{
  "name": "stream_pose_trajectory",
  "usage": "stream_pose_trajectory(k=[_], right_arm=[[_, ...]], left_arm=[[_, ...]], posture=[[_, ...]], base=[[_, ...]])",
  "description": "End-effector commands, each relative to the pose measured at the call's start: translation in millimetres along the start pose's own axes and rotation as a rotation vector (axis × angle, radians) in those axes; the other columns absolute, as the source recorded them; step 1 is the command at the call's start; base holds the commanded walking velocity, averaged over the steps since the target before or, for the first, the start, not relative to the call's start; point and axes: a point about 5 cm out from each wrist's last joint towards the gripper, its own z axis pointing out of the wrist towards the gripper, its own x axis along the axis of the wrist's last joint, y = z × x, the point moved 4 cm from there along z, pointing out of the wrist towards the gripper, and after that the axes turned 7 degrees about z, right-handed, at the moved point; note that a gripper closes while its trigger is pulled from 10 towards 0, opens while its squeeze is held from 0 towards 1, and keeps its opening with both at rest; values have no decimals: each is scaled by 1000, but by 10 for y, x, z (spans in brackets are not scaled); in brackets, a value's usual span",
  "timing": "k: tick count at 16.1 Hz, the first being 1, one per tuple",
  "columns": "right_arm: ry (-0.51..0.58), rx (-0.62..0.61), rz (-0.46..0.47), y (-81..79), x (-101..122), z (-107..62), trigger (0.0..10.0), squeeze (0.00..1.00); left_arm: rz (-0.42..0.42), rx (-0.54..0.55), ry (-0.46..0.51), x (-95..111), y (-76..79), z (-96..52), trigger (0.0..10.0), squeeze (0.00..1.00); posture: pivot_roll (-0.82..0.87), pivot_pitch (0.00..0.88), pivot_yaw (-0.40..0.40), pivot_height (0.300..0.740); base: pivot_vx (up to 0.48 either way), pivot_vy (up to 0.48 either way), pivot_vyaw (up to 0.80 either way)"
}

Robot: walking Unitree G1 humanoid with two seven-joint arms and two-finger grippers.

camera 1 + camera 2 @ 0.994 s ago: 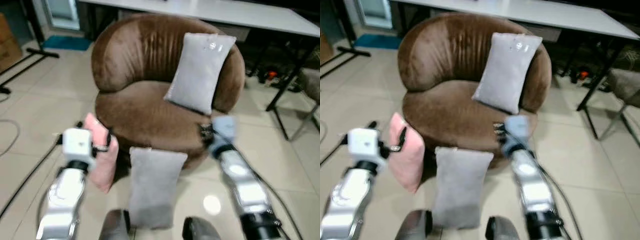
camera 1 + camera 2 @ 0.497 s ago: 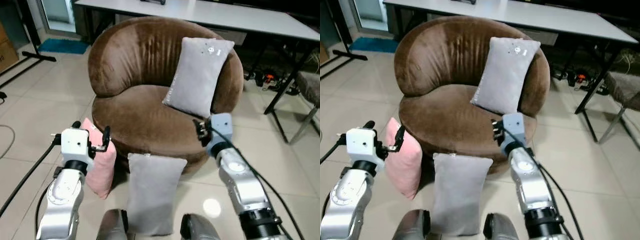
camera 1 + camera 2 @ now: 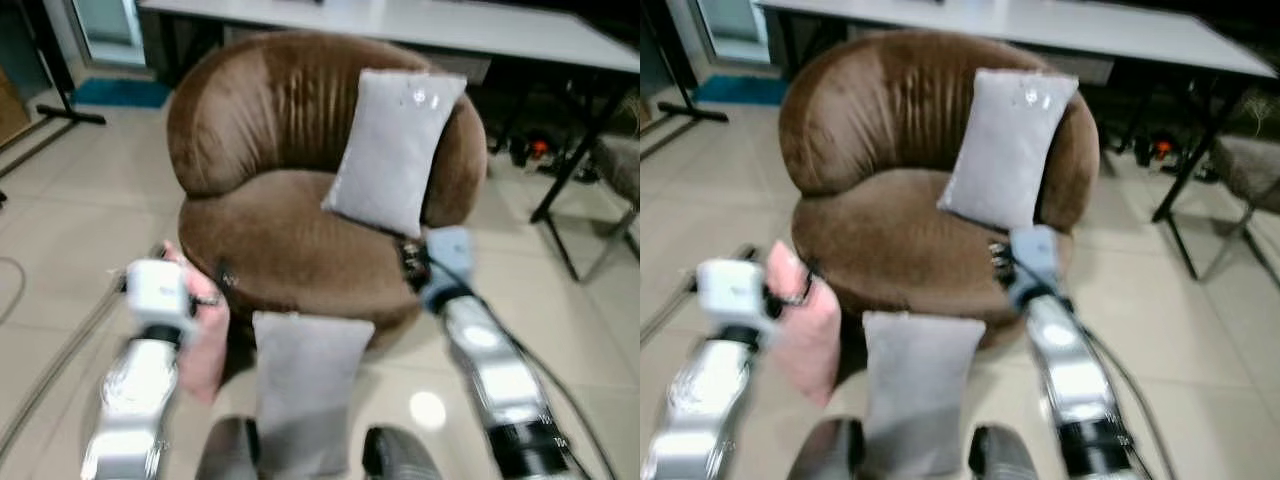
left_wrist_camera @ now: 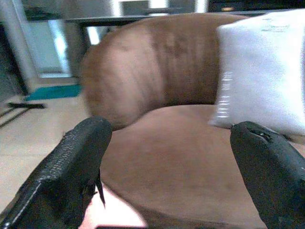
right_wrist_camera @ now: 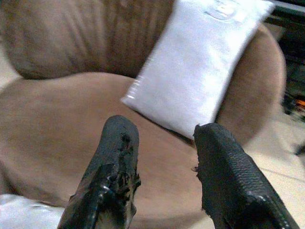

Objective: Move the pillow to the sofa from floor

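Observation:
A grey pillow (image 3: 305,385) stands on the floor, leaning against the front of the round brown sofa (image 3: 290,230). To its left a pink pillow (image 3: 205,340) leans on the sofa's side. A second grey pillow (image 3: 395,150) rests against the backrest. My left gripper (image 3: 195,262) is open just above the pink pillow, facing the seat (image 4: 157,143). At the seat's right front edge my right gripper (image 3: 412,260) is open and holds nothing. Its fingers (image 5: 119,152) point at the pillow on the backrest (image 5: 200,67).
A long white table (image 3: 480,25) runs behind the sofa. Black table legs and a chair (image 3: 610,170) stand at the right, with small items on the floor beneath. A cable (image 3: 50,380) trails over the tiles at left. My feet (image 3: 230,455) flank the grey floor pillow.
The whole picture has shifted a little and blurred, so the camera moved. Both grippers stay open in about the same places by the sofa. No pillow has moved.

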Motion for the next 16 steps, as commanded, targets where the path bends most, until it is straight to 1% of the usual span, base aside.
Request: stream_pose_trajectory(k=[1, 5, 7, 9, 12, 13, 15, 16], right_arm=[[11, 16, 0, -60, 35, 11, 10000, 0], [11, 26, -16, -74, 37, 19, 10000, 0], [11, 41, -40, -90, 34, 14, 10000, 0], [5, 45, -83, -103, 25, 18, 10000, 0], [2, 42, -71, -95, 18, 20, 10000, 0], [5, 42, -61, -95, 19, 21, 10000, 0], [-8, 35, -55, -72, 2, 33, 10000, 0], [-21, 51, -61, -83, -19, 39, 10000, 0]], left_arm=[[16, 21, 1, 9, -84, -13, 10000, 0], [17, 25, 1, 7, -94, -26, 10000, 0], [20, 25, 5, 16, -92, -32, 10000, 0], [21, 25, 5, 17, -91, -34, 10000, 0], [22, 26, 5, 17, -87, -31, 10000, 0], [22, 27, 3, 12, -91, -33, 10000, 0], [33, 31, 3, 15, -93, -30, 10000, 0], [38, 29, 2, 11, -89, -30, 10000, 0]], posture=[[90, 0, -81, 632], [91, 0, -82, 632], [93, 0, -84, 632], [92, 0, -84, 632], [91, 0, -85, 632], [91, 0, -85, 632], [90, 0, -86, 632], [90, 0, -86, 632]], base=[[337, 0, 0], [338, 0, 0], [337, 0, 0], [341, 0, 603], [336, 0, 800], [322, 0, 0], [0, 0, 0], [0, 0, 0]])
